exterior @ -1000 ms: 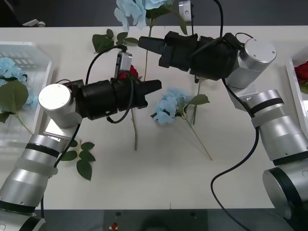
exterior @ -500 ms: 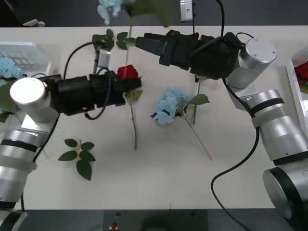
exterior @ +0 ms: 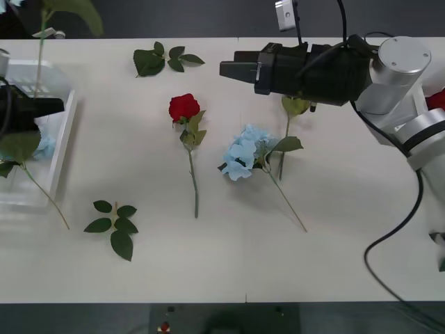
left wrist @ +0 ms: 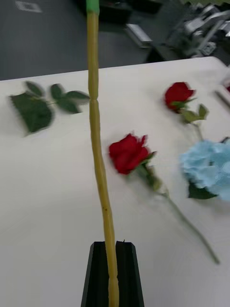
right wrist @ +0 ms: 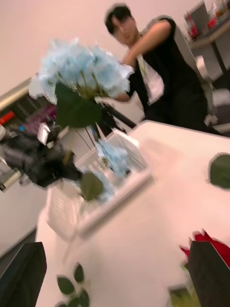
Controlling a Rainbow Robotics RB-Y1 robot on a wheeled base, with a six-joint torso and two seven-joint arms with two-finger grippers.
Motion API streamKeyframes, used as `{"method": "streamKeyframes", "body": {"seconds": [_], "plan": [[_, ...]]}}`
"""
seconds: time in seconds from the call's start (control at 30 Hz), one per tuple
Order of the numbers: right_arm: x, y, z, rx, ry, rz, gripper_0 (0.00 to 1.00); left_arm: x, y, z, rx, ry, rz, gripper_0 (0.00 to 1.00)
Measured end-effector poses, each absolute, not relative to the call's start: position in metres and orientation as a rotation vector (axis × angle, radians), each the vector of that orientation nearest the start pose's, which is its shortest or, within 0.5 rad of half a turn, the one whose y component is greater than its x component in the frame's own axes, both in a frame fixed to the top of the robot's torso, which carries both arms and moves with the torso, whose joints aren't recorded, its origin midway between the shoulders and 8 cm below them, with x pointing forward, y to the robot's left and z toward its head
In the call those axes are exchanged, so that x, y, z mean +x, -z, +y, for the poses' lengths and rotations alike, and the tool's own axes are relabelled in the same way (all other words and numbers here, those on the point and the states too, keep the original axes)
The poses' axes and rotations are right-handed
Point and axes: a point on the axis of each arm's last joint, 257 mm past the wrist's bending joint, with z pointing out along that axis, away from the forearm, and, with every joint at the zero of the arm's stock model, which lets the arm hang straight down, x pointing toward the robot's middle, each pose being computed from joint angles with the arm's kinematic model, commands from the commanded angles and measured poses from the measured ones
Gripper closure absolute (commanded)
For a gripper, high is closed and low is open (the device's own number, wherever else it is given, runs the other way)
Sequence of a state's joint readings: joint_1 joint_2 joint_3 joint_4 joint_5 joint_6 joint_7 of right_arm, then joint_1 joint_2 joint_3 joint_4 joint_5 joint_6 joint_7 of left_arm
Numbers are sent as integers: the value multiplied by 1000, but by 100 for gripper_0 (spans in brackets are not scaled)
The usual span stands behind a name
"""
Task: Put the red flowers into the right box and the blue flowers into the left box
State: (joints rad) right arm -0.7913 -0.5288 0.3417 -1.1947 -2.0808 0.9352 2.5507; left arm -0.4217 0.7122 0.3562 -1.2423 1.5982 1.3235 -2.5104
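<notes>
The left end effector (left wrist: pixel 112 273) pinches a blue flower's stem (left wrist: pixel 98 158) above the left box (exterior: pixel 62 132). The right end effector (exterior: pixel 229 69), fingers spread, hovers over the table (exterior: pixel 278 257). 1 red rose (exterior: pixel 183 107) and 1 blue hydrangea (exterior: pixel 245 151) lie mid-table.

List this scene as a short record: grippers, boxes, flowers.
left gripper: shut on the stem of the held blue flower, above the left box
right gripper: open, holding nothing, over the table's far side
in left box: boxed blue flower
on table: red rose and loose blue flower, side by side, apart
second rose: on table, near the loose blue flower
leaf sprigs: far sprig, near sprig
</notes>
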Motion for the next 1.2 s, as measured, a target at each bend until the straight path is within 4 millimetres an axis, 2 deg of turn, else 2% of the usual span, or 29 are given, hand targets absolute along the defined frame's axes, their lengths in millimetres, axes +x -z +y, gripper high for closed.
{"method": "streamKeyframes", "body": {"seconds": [0.1,0.2,0.33,0.47,0.6,0.73,0.87,1.07,1.2], "plan": [[550,64,-23,-839,-1080,1698,14,533,117,383,474,562,1920,100],[570,67,-45,-724,-1041,1837,14,539,115,431,401,408,1967,100],[593,67,-67,-607,-972,1966,14,546,103,486,369,180,1997,100],[617,92,-99,-547,-835,2140,14,546,94,540,317,-28,1998,100],[640,115,-142,-426,-667,2324,14,534,107,584,251,-175,2002,100],[655,132,-166,-219,-594,2444,14,512,137,612,198,-241,2034,100],[662,150,-175,-136,-494,2503,14,491,168,630,171,-293,2072,100],[660,180,-187,-5,-353,2580,14,480,205,623,200,-302,2125,100],[658,194,-189,44,-303,2605,14,480,212,620,210,-300,2139,98]]}}
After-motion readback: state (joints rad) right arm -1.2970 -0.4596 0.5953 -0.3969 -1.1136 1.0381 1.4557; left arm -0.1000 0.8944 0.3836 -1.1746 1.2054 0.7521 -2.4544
